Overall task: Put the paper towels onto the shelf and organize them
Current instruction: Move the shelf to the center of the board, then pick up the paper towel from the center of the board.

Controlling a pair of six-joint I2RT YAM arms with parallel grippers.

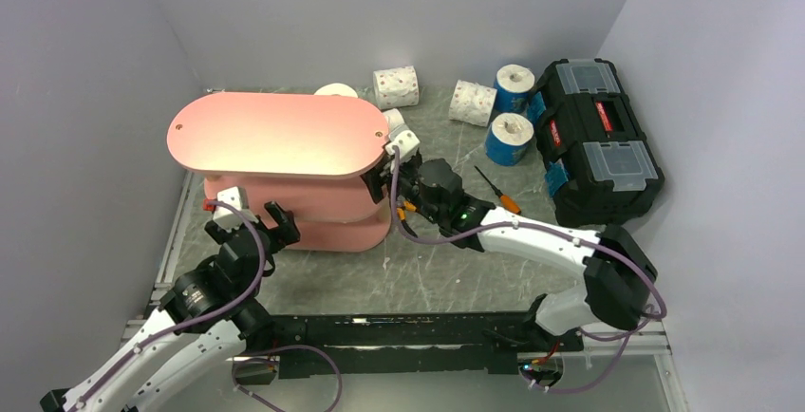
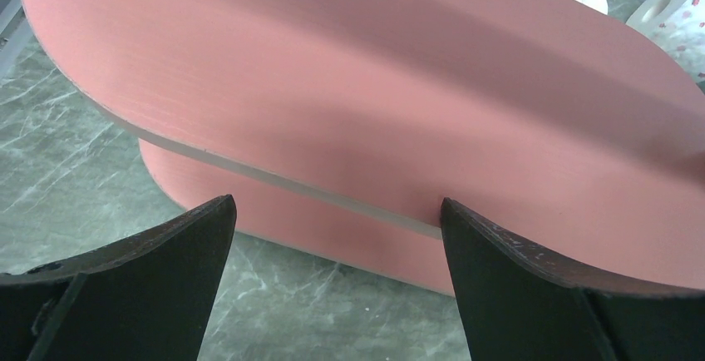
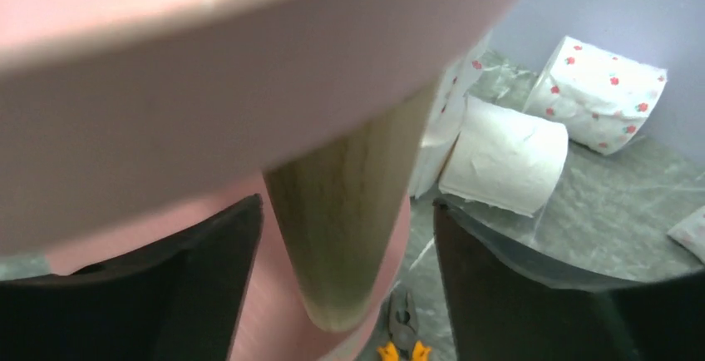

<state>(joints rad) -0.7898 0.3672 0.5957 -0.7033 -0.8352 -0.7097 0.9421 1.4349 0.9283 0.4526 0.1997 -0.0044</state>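
I see the pink shelf (image 1: 275, 132) standing upright, three oval boards on pale wooden posts. Its near rim runs just ahead of the left gripper (image 2: 337, 201) jaws, and one post (image 3: 349, 253) stands between the right gripper (image 3: 345, 207) jaws. Just past the right jaws a plain white roll (image 3: 503, 157) lies on its side, with a red-speckled roll (image 3: 603, 95) farther beyond. A blue-wrapped roll (image 1: 514, 87) and a second blue-wrapped roll (image 1: 509, 139) stand on end well off to their right.

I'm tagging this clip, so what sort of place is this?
Likely a robot test booth: plain walls box in a marbled table, two arms mounted at its edge, a black toolbox alongside.
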